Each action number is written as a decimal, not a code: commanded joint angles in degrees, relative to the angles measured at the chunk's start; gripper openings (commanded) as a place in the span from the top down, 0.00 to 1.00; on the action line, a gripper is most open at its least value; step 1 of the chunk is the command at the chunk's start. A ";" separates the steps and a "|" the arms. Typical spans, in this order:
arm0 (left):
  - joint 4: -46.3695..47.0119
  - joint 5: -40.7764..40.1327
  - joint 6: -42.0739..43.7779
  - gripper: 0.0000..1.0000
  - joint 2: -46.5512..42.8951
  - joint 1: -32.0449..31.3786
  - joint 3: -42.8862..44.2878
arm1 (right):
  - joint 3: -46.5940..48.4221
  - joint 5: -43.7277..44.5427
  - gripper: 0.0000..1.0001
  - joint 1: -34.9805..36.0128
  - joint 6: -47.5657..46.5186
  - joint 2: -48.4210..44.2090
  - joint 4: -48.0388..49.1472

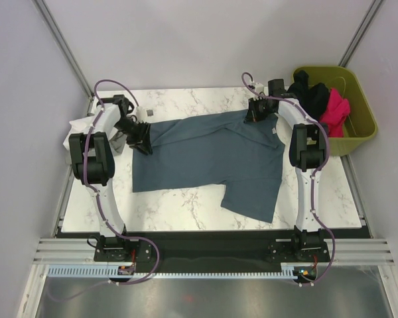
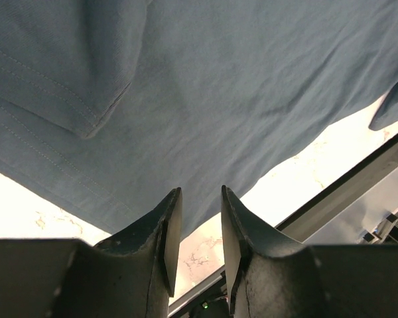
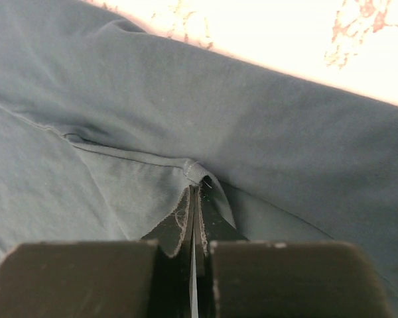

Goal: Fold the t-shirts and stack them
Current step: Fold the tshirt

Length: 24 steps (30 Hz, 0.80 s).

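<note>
Right fingers (image 3: pixel 169 230) seemingly pinch the blue-grey t-shirt (image 1: pixel 205 156) edge; left fingers (image 2: pixel 160 232) stand spread over its hem.

A white, marble-veined tabletop (image 1: pixel 186 207) fills the middle of the top view. An olive-green plastic bin (image 1: pixel 363 116) stands in the upper right, on the table's back right corner. Plain grey panels (image 1: pixel 205 40) close in the back and sides, with slim metal posts (image 1: pixel 60 40) running diagonally at the upper corners. Along the bottom lies a white slotted strip (image 1: pixel 205 270), perhaps a cable duct. A small dark block (image 1: pixel 148 114) sits on the table at upper left, too small to identify.
</note>
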 commanded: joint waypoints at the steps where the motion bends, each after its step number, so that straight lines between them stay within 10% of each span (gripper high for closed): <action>1: 0.94 -1.58 1.12 0.63 -3.85 0.37 -0.71 | 0.01 -3.27 1.00 0.49 -0.53 -3.59 0.25; 11: 1.82 0.43 0.06 0.63 -2.80 3.27 4.91 | -19.56 -3.80 1.00 4.62 2.81 -21.41 0.77; 14: 1.82 0.62 0.24 0.62 -2.10 3.63 5.97 | -22.93 -1.62 0.87 7.43 3.42 -24.24 1.74; 24: 2.53 -0.88 -2.48 0.62 1.24 3.63 7.11 | -16.00 5.33 0.74 8.24 4.65 -22.59 2.18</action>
